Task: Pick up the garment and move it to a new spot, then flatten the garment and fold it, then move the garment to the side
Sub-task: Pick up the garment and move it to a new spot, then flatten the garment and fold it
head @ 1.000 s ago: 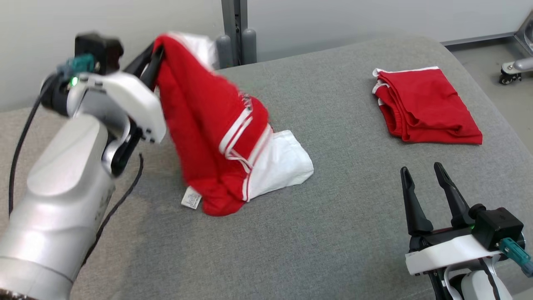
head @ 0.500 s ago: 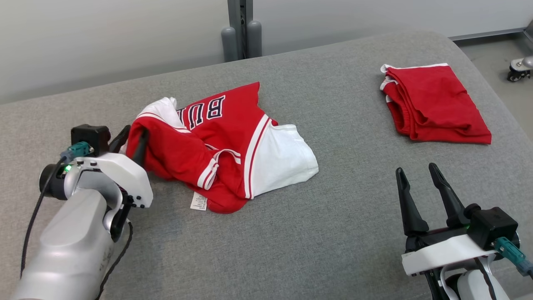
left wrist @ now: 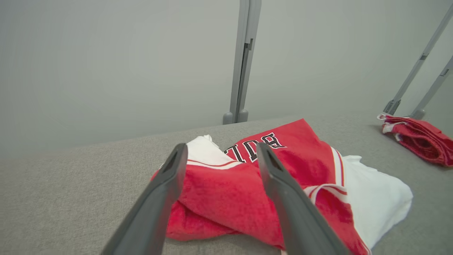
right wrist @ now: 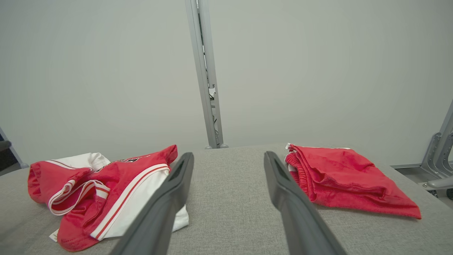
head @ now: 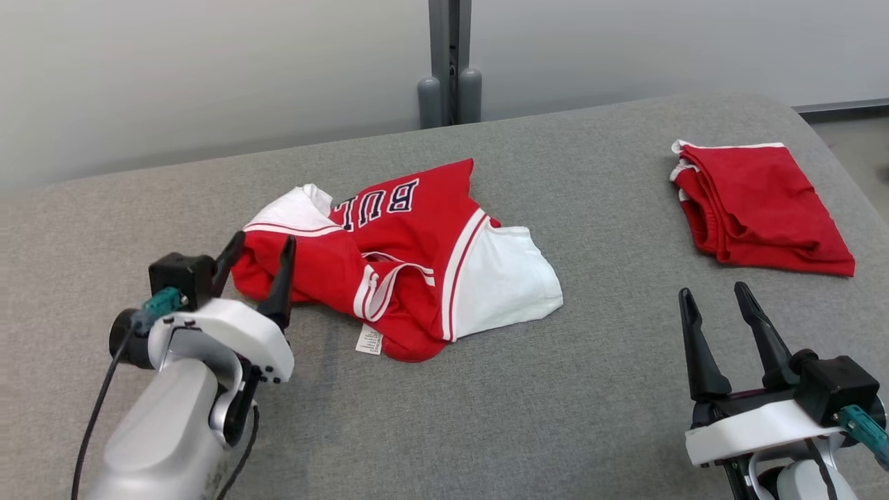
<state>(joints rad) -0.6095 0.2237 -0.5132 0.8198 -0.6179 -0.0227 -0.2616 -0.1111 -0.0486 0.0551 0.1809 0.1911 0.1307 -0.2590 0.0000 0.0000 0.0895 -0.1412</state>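
On the surface (head: 486, 417), garment (head: 417, 257) lies just released, crumpled; left fingers (head: 282, 278) now spread; right fingers (head: 696, 347) open; flattening due.

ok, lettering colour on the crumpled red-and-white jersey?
Dark, white-outlined letters on the red-and-white jersey; head view shows it best.

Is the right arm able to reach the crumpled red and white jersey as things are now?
Probably yes: the right tool is open and empty, and only bare grey cushion lies between it and the jersey; the folded red garment lies off that path.
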